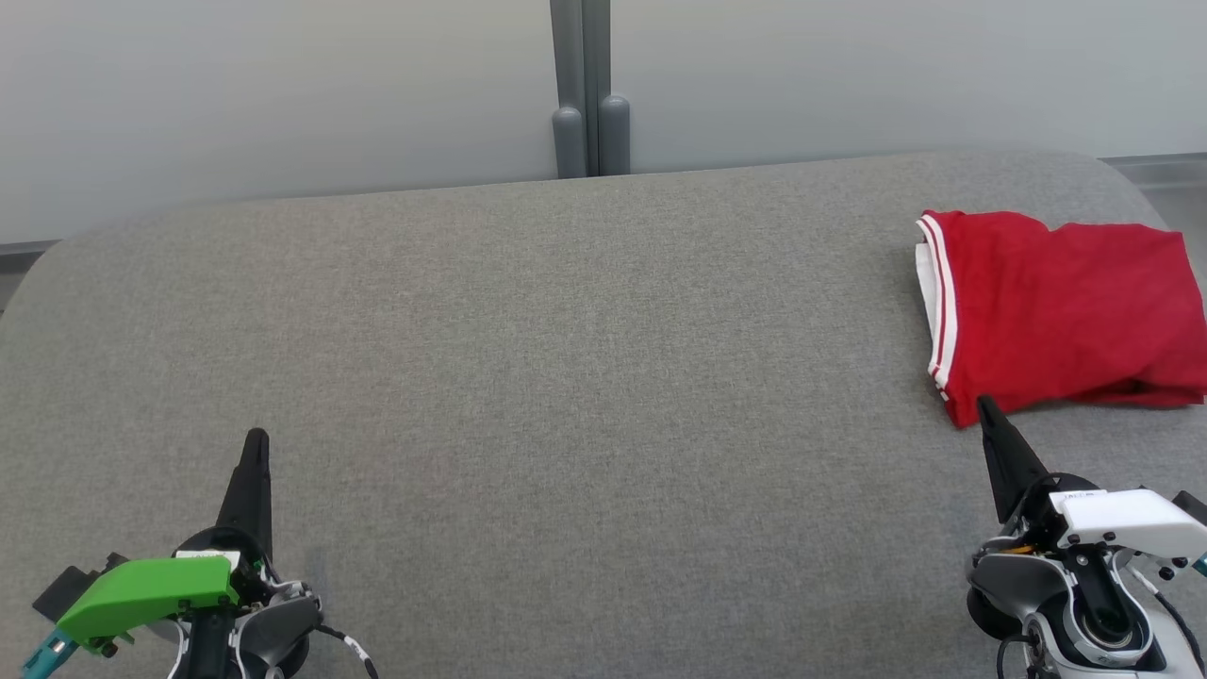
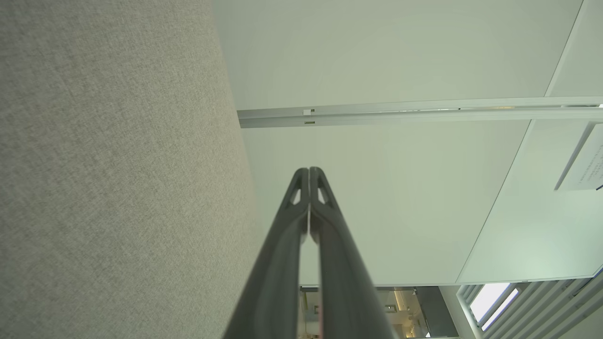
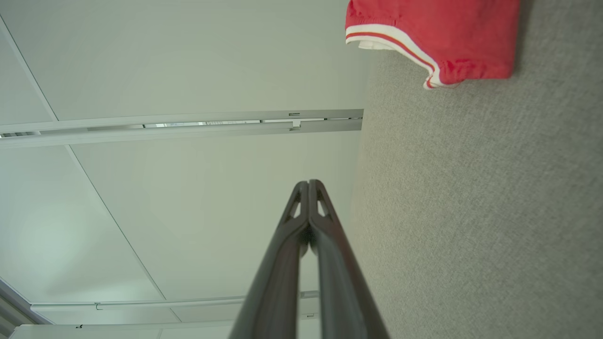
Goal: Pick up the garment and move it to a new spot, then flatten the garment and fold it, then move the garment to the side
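Over on the far right of the grey tabletop (image 1: 566, 377) lies the red garment (image 1: 1056, 311), close to the right edge and a bit toward the back. It looks folded into a neat block, wider from side to side than from front to back. Its white striped trim (image 1: 938, 302) is on the end that faces the middle of the tabletop. Your right hand (image 1: 985, 405) is by far the nearer one. Its tip points up at the near corner of the garment, right under the trim. From the right wrist you can see some bare grey cloth between the fingers and the garment, so they are not touching. Your left hand (image 1: 256, 438) is well apart from it, low on the other side. Both hands are pinched closed with nothing in them. If the garment needs one more move, I think the right hand should do it. You would open it first, then reach forward and a little to the right.
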Motion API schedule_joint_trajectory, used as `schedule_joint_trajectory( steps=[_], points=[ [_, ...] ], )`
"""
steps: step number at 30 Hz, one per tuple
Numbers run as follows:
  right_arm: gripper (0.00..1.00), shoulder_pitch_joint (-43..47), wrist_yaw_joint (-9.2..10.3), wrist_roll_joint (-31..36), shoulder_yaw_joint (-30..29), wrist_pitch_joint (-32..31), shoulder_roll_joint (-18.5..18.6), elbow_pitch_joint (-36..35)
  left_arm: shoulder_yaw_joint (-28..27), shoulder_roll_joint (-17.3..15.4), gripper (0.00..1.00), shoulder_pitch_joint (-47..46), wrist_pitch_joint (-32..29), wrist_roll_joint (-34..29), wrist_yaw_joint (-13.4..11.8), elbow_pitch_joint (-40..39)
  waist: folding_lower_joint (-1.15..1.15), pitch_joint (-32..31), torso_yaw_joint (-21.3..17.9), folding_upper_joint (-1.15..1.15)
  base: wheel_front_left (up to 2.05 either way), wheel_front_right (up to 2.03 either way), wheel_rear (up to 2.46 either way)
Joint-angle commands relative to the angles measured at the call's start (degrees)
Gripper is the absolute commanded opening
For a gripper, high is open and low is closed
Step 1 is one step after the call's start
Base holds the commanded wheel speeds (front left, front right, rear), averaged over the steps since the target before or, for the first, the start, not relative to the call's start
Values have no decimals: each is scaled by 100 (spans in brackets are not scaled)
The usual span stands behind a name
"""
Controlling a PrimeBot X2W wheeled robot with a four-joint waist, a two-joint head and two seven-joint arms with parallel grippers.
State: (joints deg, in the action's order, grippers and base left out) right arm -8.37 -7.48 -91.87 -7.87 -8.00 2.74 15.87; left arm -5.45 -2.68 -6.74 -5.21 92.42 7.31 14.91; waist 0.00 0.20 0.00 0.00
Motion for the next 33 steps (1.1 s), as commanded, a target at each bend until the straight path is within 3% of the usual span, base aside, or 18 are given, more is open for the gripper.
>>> schedule_joint_trajectory(
  steps=[1,33],
  points=[
    [0,73,-2,-31,-4,-21,26,-24,-18,-38,0,-72,-4,8,38,-22,0,0,0,0,0,0,0],
    [0,74,-2,-32,-3,-20,26,-24,-18,-38,0,-71,-4,8,38,-23,0,0,0,0,0,0,0]
  ],
)
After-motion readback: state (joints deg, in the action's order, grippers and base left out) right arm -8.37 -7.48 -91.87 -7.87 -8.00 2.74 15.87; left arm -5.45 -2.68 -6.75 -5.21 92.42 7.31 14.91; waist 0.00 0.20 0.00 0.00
